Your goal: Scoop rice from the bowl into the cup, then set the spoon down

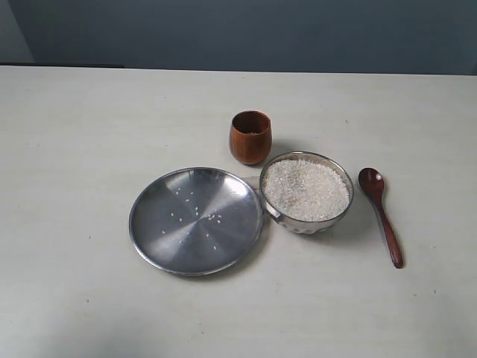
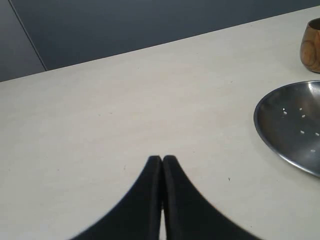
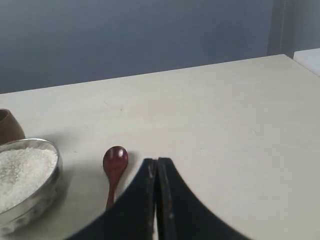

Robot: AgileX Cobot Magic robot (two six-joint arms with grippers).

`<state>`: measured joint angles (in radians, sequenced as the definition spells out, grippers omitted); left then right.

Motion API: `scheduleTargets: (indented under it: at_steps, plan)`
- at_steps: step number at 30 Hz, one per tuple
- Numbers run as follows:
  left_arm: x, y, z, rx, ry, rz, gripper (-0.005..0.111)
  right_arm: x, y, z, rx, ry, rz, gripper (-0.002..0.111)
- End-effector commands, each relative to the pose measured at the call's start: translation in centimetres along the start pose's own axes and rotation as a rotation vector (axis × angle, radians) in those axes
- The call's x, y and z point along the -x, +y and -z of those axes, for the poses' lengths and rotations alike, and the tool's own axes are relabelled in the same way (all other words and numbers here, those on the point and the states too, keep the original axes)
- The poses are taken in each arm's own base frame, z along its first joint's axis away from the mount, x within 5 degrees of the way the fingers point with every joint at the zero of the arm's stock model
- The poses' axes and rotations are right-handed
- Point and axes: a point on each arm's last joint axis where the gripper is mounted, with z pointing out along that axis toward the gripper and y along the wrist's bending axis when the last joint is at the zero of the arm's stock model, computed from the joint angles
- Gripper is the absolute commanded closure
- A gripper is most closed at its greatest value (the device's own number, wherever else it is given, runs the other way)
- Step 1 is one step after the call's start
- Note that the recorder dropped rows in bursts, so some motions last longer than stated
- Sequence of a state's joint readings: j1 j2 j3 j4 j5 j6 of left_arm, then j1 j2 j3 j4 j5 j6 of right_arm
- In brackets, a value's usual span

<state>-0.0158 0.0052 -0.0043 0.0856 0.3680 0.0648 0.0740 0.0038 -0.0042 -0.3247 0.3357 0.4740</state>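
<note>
On the table (image 1: 89, 134), the plate (image 1: 160, 224) lay left of the bowl (image 1: 307, 224), rims touching or nearly so; the rice (image 1: 305, 188) sat in the bowl, with a few stray grains (image 1: 215, 218) on the plate. The cup (image 1: 250, 138) stood just behind them, nearer the bowl. The spoon (image 1: 381, 216) lay right of the bowl, apart from it, head toward the back and handle toward the front.

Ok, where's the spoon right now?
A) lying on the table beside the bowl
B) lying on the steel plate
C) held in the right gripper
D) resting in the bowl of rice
A: the spoon lies flat on the table, just clear of the bowl, and the right gripper is shut on nothing.
</note>
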Motion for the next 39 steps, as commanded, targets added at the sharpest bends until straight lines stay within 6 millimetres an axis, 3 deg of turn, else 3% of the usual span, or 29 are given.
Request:
scheduleTargets:
  at_steps: [1, 22, 39]
  plan:
    - [-0.08, -0.03, -0.01, -0.004, -0.006, -0.006, 0.106, -0.37, 0.07, -0.01, 0.008, 0.028, 0.015, 0.108]
    - [-0.08, -0.03, -0.01, -0.004, -0.006, -0.006, 0.106, -0.57, 0.45, 0.01, 0.054, 0.044, 0.214, 0.108]
    - [-0.06, -0.03, -0.01, -0.004, -0.008, -0.006, 0.106, -0.58, 0.42, 0.01, 0.052, 0.045, 0.241, 0.108]
